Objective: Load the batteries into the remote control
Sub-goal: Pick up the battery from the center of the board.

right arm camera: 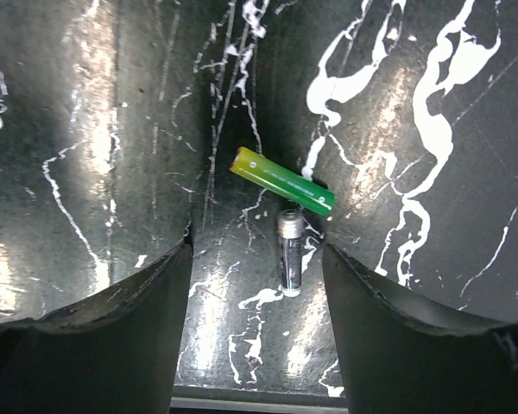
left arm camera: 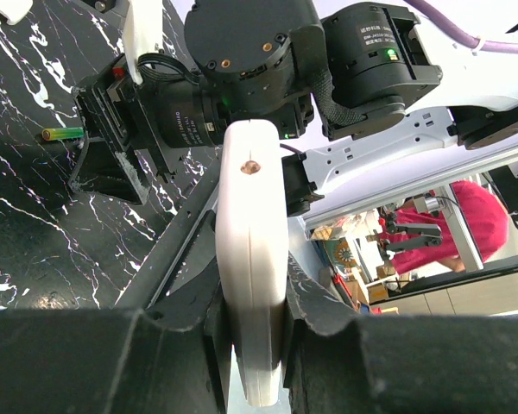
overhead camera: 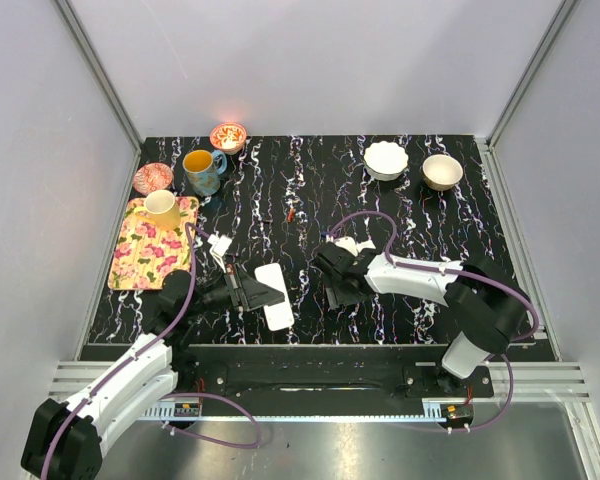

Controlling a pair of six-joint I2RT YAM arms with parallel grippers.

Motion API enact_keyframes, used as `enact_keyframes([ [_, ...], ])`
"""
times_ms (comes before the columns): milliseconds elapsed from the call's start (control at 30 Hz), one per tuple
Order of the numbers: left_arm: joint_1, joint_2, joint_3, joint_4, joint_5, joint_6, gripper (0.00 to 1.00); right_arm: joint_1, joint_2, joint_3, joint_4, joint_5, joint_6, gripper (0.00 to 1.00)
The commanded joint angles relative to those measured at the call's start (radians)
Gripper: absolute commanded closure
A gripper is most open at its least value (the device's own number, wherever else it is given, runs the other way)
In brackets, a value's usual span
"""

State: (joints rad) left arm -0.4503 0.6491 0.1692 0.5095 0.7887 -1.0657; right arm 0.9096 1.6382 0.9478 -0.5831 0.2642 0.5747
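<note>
Black marbled tabletop (overhead camera: 280, 170), pale grey walls (overhead camera: 320, 60)

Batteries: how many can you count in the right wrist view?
2. The green battery lies slanted on the marbled table; the dark battery lies just beneath its right end, nearer the camera. More may be hidden.

Right gripper (right arm camera: 257, 259) hangs over the black, white-veined table (right arm camera: 95, 129), jaws spread wide. A green battery (right arm camera: 282, 180) lies slantwise on the table just beyond the fingers (right arm camera: 86, 345). A dark battery (right arm camera: 289, 252) lies in the gap between them, its silver cap close under the green one's right end.
</note>
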Motion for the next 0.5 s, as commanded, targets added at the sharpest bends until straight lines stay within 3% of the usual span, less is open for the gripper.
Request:
enact_keyframes([
  [0, 0.005, -0.014, -0.004, 0.052, 0.011, 0.003, 1.00, 0.008, 0.009, 0.016, -0.041, 0.072, 0.054, 0.31],
  [467, 0.005, -0.023, -0.017, 0.058, 0.006, -0.004, 1.00, 0.006, 0.009, -0.015, -0.020, 0.055, 0.082, 0.34],
])
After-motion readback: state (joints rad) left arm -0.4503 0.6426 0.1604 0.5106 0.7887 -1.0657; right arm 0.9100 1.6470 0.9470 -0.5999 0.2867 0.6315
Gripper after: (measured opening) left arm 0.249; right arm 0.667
